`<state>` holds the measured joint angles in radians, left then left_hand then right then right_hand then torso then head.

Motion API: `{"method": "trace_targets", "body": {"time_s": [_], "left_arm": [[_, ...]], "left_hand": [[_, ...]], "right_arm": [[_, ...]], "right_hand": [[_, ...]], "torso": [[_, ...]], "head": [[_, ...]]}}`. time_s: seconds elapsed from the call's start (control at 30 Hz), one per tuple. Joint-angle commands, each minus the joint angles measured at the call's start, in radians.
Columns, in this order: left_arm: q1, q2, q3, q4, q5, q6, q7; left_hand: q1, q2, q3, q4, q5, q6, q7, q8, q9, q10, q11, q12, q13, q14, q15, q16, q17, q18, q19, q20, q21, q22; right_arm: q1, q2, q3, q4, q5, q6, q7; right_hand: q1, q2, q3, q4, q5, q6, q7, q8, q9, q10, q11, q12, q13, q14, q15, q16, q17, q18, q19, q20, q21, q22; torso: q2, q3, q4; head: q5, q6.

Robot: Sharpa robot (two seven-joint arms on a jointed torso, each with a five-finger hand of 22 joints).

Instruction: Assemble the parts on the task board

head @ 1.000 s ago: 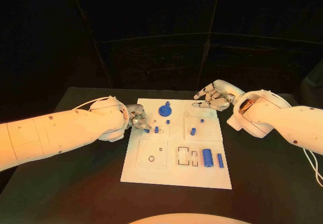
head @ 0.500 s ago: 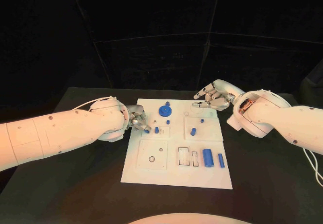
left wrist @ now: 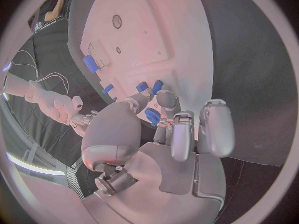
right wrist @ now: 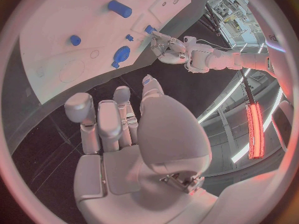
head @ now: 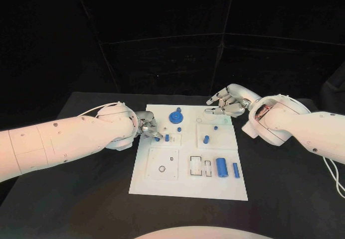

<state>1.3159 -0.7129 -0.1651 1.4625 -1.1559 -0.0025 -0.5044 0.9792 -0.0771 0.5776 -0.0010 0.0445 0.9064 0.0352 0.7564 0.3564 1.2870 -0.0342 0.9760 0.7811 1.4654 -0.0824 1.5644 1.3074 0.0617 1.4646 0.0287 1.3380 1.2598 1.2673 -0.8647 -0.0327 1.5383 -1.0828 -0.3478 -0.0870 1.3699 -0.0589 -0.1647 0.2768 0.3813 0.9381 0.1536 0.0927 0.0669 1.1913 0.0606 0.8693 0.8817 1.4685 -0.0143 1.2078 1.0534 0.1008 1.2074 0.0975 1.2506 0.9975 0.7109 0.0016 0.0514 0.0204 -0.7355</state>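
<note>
On the black surface (head: 86, 199), our left hand (head: 147, 127) pinches a small blue part (left wrist: 152, 116) at the white task board (head: 188, 191); it may slip. Our right hand (head: 226, 104) hovers, fingers apart, empty.

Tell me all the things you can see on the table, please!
table: one, black, under everything.
task board: one, white, in the middle of the table.
round part: one, blue, at the board's far end.
cylinder part: one, blue, lying near the board's right edge.
bar part: one, blue, thin, just right of the cylinder part.
small parts: several, blue, around the board's middle; too small to count surely.
left hand: one, silver, at the board's left edge, fingers curled by a small blue part; grip unclear.
right hand: one, silver, above the board's far right corner, holding nothing.
</note>
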Motion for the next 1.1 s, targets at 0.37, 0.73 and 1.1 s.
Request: {"method": "trace_targets", "body": {"time_s": [0.37,0.73,1.1], "left_arm": [[-0.001,0.005,0.0,-0.012,-0.001,0.021,-0.002],[-0.001,0.007,0.0,-0.023,0.004,0.015,-0.002],[-0.001,-0.017,0.001,-0.015,0.122,-0.075,0.005]], "left_hand": [[-0.047,-0.008,-0.047,0.034,0.005,0.018,-0.001,-0.001,0.002,-0.003,-0.001,0.018,0.014,0.105,-0.01,0.006,0.263,0.003,0.012,-0.01,0.008,0.01],[-0.088,-0.013,-0.095,0.071,0.005,0.019,0.0,0.0,0.004,-0.007,0.0,0.02,0.011,0.105,-0.01,0.006,0.263,0.003,0.012,-0.012,0.005,0.009],[-0.128,-0.015,-0.196,0.14,0.006,-0.033,0.017,-0.03,-0.006,-0.075,0.014,-0.057,-0.087,0.105,-0.002,0.006,0.263,0.005,0.008,-0.008,-0.007,-0.003]], "right_arm": [[0.002,0.0,0.0,0.001,-0.002,-0.007,0.008],[0.002,-0.001,0.0,0.001,-0.002,-0.008,0.008],[0.002,-0.001,0.0,0.0,-0.002,-0.012,0.007]], "right_hand": [[0.001,0.009,-0.006,0.001,0.005,-0.003,-0.004,0.004,0.001,-0.014,0.001,-0.011,-0.007,-0.003,0.0,-0.01,-0.006,0.02,-0.01,0.0,-0.007,-0.007],[0.0,0.01,-0.008,0.003,0.005,-0.004,-0.004,0.004,0.001,-0.018,0.001,-0.015,-0.012,-0.003,0.0,-0.011,-0.006,0.021,-0.012,0.0,-0.01,-0.011],[-0.001,0.011,-0.01,0.005,0.007,-0.005,-0.004,0.004,0.001,-0.021,0.002,-0.018,-0.014,-0.003,0.001,-0.013,-0.007,0.022,-0.016,0.0,-0.015,-0.017]], "torso": [[0.0,-0.0001,0.0002],[-0.001,0.0001,0.0004],[-0.001,0.0,-0.0009]], "head": [[-0.001,-0.004],[-0.001,-0.003],[-0.004,0.001]]}}
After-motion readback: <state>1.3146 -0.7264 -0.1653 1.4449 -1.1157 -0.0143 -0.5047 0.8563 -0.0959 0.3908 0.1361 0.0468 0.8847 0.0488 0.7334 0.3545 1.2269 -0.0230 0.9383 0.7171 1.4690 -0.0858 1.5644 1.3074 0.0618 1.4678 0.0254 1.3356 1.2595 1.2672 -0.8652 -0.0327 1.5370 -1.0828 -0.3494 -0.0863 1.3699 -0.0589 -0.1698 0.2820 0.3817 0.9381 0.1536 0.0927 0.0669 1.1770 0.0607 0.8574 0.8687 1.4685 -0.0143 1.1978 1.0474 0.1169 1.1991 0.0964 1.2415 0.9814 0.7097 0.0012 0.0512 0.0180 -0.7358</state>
